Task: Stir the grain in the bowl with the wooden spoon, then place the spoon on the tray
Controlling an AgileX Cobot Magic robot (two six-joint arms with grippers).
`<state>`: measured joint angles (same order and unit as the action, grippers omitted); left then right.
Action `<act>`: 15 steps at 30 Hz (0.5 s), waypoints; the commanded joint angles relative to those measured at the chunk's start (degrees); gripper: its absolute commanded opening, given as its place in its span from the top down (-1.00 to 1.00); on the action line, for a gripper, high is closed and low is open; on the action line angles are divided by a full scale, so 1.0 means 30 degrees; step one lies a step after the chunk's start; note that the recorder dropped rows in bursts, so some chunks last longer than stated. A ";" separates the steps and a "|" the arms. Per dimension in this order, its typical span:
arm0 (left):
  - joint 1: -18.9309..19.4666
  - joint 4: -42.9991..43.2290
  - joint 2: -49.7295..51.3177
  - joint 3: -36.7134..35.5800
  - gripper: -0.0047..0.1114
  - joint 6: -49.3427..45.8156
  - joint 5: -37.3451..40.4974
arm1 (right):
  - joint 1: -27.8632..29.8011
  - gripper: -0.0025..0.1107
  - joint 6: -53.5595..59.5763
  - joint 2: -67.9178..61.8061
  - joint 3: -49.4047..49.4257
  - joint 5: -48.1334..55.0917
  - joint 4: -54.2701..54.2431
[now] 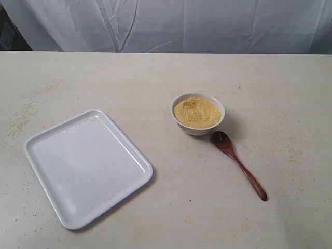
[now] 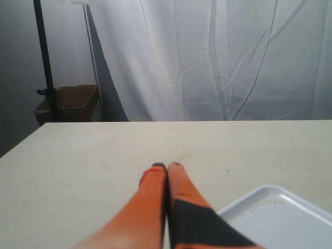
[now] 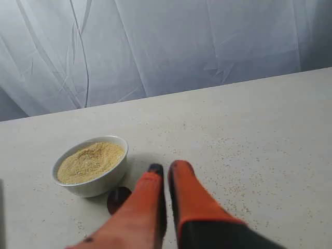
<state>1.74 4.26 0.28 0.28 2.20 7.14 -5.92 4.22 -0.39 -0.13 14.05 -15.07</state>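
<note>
The small white bowl (image 1: 197, 114) stands right of the table's middle, filled with yellow grain (image 1: 196, 112). The dark wooden spoon (image 1: 238, 163) lies on the table just in front of it, its oval end by the bowl and its handle running toward the front right. The white tray (image 1: 86, 166) lies at the front left. Neither gripper shows in the exterior view. My left gripper (image 2: 167, 167) is shut and empty, with a corner of the tray (image 2: 280, 215) beside it. My right gripper (image 3: 167, 168) is shut and empty above the table, near the bowl (image 3: 92, 166) and the spoon's oval end (image 3: 118, 198).
Loose grains are scattered over the beige table (image 1: 166, 72), mostly at the left and right. A white curtain (image 1: 171, 23) hangs behind the far edge. A cardboard box (image 2: 70, 104) sits beyond the table in the left wrist view.
</note>
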 commanded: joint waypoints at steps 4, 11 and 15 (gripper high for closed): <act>-0.0088 -0.0043 -0.0093 -0.0095 0.91 0.0049 0.0026 | 0.0098 0.83 0.0044 0.0130 0.0045 -0.0181 0.0026; -0.0088 -0.0043 -0.0093 -0.0095 0.91 0.0086 0.0026 | 0.0098 0.83 0.0044 0.0130 0.0045 -0.0618 -0.0308; -0.0088 -0.0043 -0.0093 -0.0095 0.91 0.0086 0.0026 | 0.0098 0.83 0.0044 0.0130 0.0045 -0.1096 -0.1283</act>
<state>1.74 4.26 0.28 0.28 2.20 7.14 -5.92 4.22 -0.39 -0.13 12.69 -17.31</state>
